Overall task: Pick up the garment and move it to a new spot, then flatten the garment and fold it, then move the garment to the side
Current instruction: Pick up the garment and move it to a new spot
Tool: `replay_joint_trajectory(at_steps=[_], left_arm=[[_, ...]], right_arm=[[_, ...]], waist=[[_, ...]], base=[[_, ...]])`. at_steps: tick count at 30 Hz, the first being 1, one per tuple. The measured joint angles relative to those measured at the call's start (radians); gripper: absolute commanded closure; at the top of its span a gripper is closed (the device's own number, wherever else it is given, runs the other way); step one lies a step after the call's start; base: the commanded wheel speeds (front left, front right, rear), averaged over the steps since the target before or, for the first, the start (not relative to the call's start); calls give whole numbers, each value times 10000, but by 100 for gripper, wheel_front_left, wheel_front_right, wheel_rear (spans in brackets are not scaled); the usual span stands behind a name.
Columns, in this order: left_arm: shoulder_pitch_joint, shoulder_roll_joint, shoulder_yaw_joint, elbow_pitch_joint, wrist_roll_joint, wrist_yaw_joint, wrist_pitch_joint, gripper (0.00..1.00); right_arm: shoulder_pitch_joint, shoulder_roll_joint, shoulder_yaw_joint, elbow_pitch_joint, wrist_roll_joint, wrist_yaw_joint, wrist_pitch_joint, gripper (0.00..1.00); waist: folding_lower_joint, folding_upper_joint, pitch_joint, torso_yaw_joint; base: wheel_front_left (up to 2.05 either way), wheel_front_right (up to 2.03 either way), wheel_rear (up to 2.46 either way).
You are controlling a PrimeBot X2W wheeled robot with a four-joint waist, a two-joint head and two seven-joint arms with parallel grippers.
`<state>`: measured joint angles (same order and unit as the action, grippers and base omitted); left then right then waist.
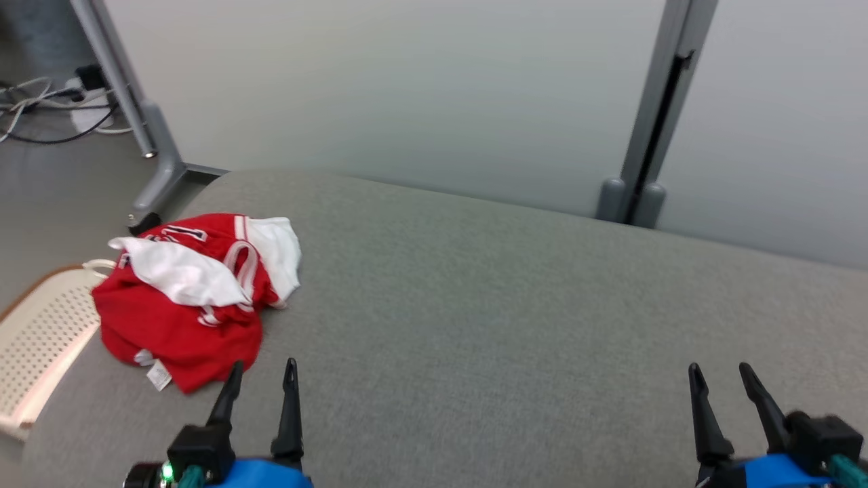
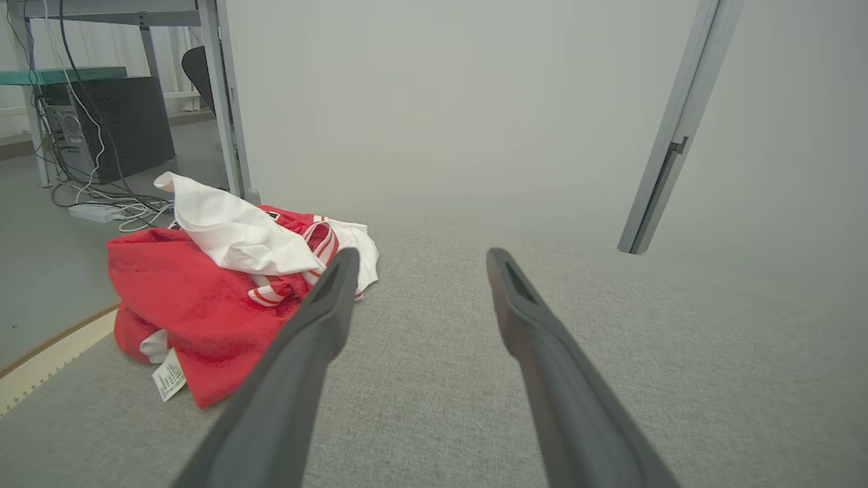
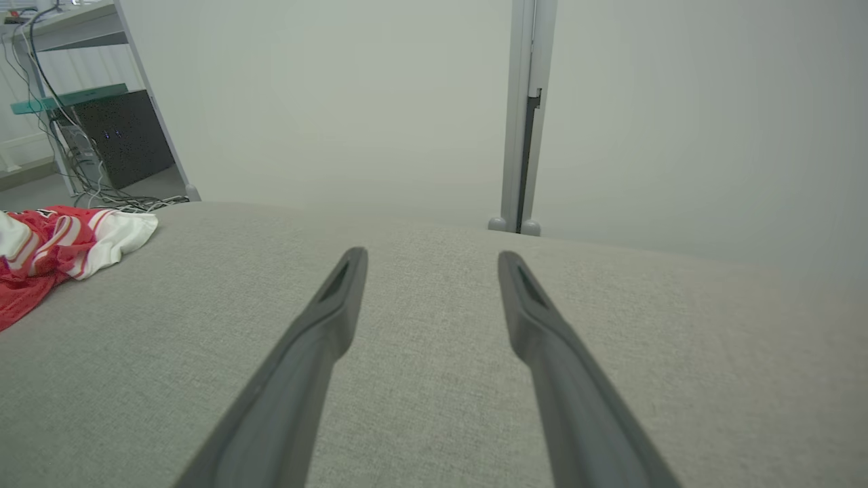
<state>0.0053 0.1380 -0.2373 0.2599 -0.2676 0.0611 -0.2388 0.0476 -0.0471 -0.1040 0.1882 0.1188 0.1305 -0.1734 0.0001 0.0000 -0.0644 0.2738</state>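
Head view — crumpled garment (image 1: 183,298) just beyond left pincer (image 1: 263,366), seemingly apart

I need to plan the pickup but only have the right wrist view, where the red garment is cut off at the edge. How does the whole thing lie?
Observer: The head view shows the garment crumpled in one heap at the left edge of the grey surface, beside a cream perforated panel.
Operator: Where is the left hand?
Observer: The left hand is open, fingertips right at the heap's near edge, gripping nothing.
Operator: Any landmark to aim at?
Observer: A white label sticks out at the near hem.
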Motion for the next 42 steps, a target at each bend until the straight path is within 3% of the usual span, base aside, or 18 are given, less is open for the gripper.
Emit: replay_joint_trajectory(at_steps=[8, 17, 28, 36, 42], left_arm=[[47, 251, 107, -320, 0, 119, 75, 0], [654, 395, 788, -901, -203, 631, -109, 0], [561, 516, 1011, -1156, -477, 610, 31, 0], [-2310, 1643, 1593, -1104, -1429, -226, 2199, 0], [-4628, 2132, 2151, 336, -2475, -357, 4138, 0]], right_arm=[[-35, 2, 205, 52, 148, 0, -90, 0], [-844, 8, 1126, 180, 25, 2, 63, 0], [-933, 2, 1014, 418, 46, 0, 38, 0], [-588, 0, 589, 12, 17, 0, 81, 0], [-686, -2, 844, -543, -282, 0, 502, 0]], waist=[[-2, 0, 28, 1911], [0, 0, 857, 2603], [0, 1, 935, 2651], [-1, 1, 1389, 2560], [4, 4, 2403, 1579]], base=[[0, 0, 0], [0, 0, 0], [0, 0, 0], [0, 0, 0], [0, 0, 0]])
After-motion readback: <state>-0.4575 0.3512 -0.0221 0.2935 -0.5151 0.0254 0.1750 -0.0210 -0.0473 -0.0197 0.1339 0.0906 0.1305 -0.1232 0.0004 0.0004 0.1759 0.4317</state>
